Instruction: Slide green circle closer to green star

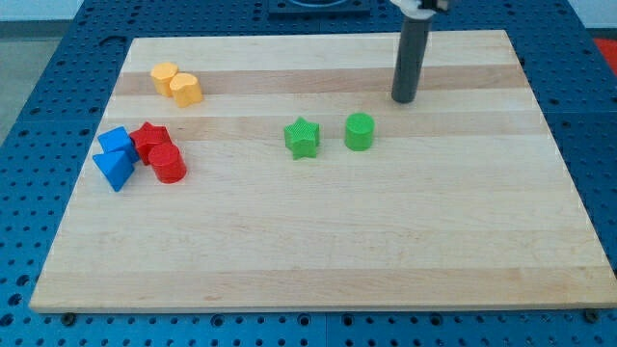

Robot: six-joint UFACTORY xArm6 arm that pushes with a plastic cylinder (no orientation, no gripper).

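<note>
Green circle point(359, 131) is sitting just right of green star point(302, 137); my tip point(403, 98) is hovering far-right, lining up a leftward push. No pincer here.

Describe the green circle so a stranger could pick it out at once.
On the wooden board, look just above centre, where two green blocks sit side by side, apart. The green circle is the one toward the view's right, nearest my tip. Unlike the pointed green star, it is a plain round cylinder.
</note>
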